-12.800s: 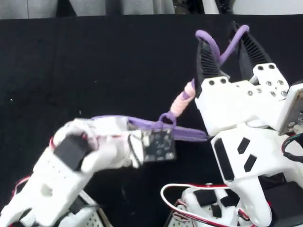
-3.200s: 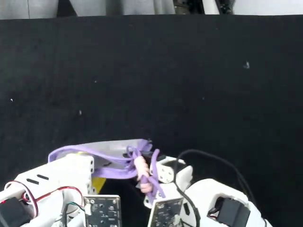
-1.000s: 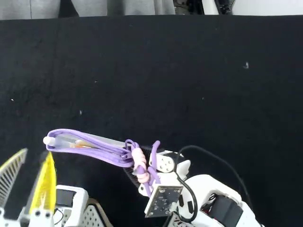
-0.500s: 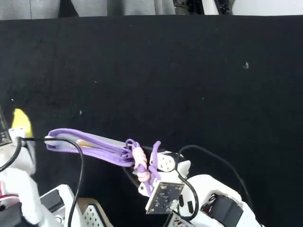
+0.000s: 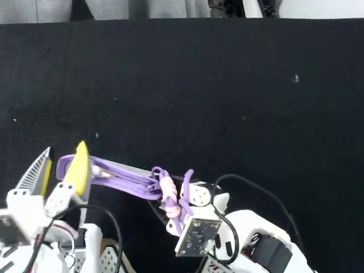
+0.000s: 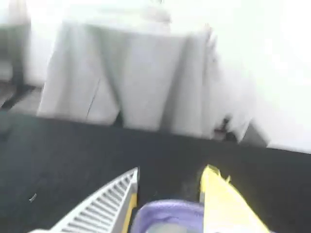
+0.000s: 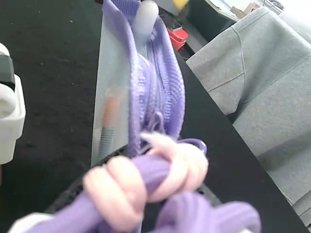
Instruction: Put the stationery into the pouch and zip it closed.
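Observation:
The purple-edged clear pouch (image 5: 122,175) hangs lengthwise above the black table near its front edge, with a pen showing through its clear side (image 7: 110,112). A pink and purple cord (image 5: 169,198) is knotted at its zip end. My right gripper (image 5: 170,206) is shut on that end; the cord knot (image 7: 146,179) sits close in the right wrist view. My left gripper (image 5: 60,169) stands open at the pouch's other end, its yellow finger (image 5: 78,165) on one side and its white finger (image 5: 35,171) on the other. In the left wrist view the pouch (image 6: 167,216) lies between the two fingers.
The black table (image 5: 216,91) stretches wide and bare behind the pouch to its far edge. A black cable (image 5: 256,190) loops over the right arm's white body (image 5: 250,239). Grey cloth (image 5: 165,8) hangs beyond the far edge.
My left arm swung up from the front left corner, and its open fingers now straddle the pouch's left end. The right gripper has come down and shut.

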